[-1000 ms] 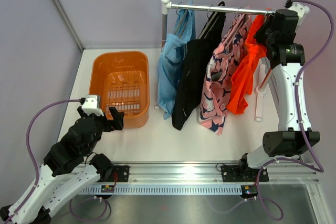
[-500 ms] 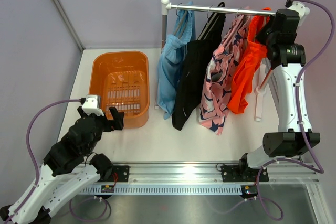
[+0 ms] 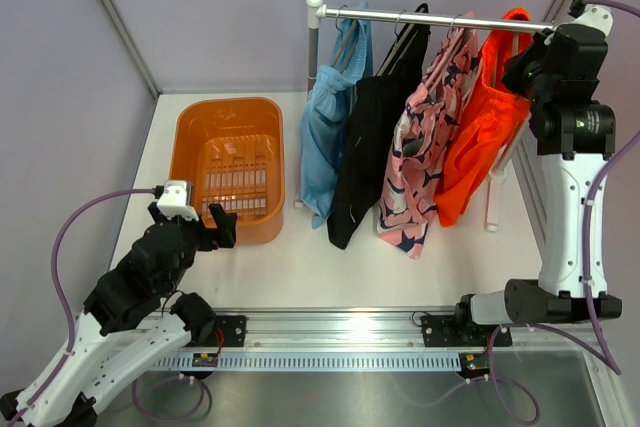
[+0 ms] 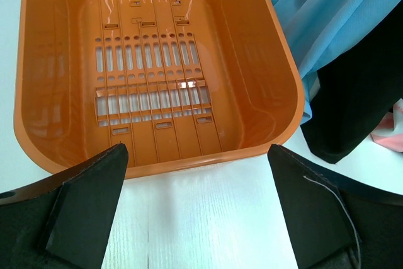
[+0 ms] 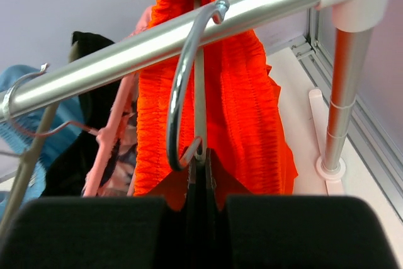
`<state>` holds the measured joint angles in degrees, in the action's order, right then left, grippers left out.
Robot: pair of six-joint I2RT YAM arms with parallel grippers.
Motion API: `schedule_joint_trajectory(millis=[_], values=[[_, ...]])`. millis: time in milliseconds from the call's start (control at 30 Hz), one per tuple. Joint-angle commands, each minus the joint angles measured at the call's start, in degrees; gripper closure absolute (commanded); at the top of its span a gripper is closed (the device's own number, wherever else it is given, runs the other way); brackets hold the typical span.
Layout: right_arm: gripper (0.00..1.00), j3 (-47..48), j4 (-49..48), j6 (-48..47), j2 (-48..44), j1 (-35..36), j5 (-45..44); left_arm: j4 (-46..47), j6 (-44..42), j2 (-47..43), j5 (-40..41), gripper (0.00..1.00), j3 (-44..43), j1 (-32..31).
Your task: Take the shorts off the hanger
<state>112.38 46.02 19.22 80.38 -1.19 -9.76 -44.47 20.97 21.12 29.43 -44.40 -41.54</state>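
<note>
Three shorts (image 3: 420,147) hang on rail (image 3: 430,17) | right gripper (image 5: 200,159) clenched on orange pair's (image 3: 480,147) hanger (image 5: 199,105), under hook (image 5: 174,92) | left gripper (image 4: 198,212) spread, by basket (image 4: 286,74) | step: unhook orange | next: carry hanger away from rail

Your right arm (image 3: 565,182) stands tall from its base. Its forearm is nearly upright and its wrist bends over at the top, so the right gripper (image 5: 203,174) sits just beneath the rail (image 3: 430,17), close to the rail's right end. Its fingers (image 5: 211,184) are pressed together, pinching the neck of the hanger hook (image 5: 182,86), which is already off the rail. Your left arm (image 3: 130,292) is folded low, well away from the rail and off to its near left, with the elbow tucked back and the wrist angled forward and down. The left gripper (image 4: 196,155) has its jaws spread wide apart, tips pointing toward the rail's left end.
</note>
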Motion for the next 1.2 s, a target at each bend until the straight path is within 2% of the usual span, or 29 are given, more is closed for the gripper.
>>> schedule_joint_trajectory(millis=[0,100,233,367,500,700,867,1000,1100,1167], values=[[1.0,1.53,-2.08,-0.77,-4.61,-0.22,3.34,2.02,-0.32,0.15,-0.6,0.01,0.02,0.14],[1.0,0.65,0.12,-1.03,-5.76,-0.22,5.71,2.28,-0.49,0.14,-1.04,0.01,0.02,0.14],[1.0,-6.35,0.83,-0.33,-10.4,-0.22,8.7,2.63,-1.11,0.23,-2.53,0.01,0.11,0.14],[1.0,-12.61,2.14,-0.32,-19.18,-0.22,11.33,3.86,-2.86,0.32,-5.87,0.01,0.37,0.14],[1.0,-16.13,7.83,-1.91,-26.4,-0.22,15.02,5.62,-4.8,1.98,-11.05,0.01,-0.24,0.14],[1.0,-21.4,13.64,-2.61,-35.46,-0.22,28.99,7.9,-5.68,6.82,-19.23,0.01,-2.17,0.14],[1.0,-28.35,14.27,-2.35,-41.78,-0.22,38.22,11.68,-4.97,9.28,-25.56,0.01,-7.0,0.14],[1.0,-31.34,14.18,-1.65,-43.9,-0.22,41.93,14.31,-4.1,15.68,-31.52,0.01,-12.63,0.06],[1.0,-32.83,14.53,-1.82,-44.78,-0.22,41.84,17.65,-3.13,19.2,-32.59,0.01,-16.76,-2.4],[1.0,-33.27,14.45,-1.73,-45.04,-0.22,41.93,18.54,-3.48,24.03,-30.23,0.01,-21.22,-7.4]])
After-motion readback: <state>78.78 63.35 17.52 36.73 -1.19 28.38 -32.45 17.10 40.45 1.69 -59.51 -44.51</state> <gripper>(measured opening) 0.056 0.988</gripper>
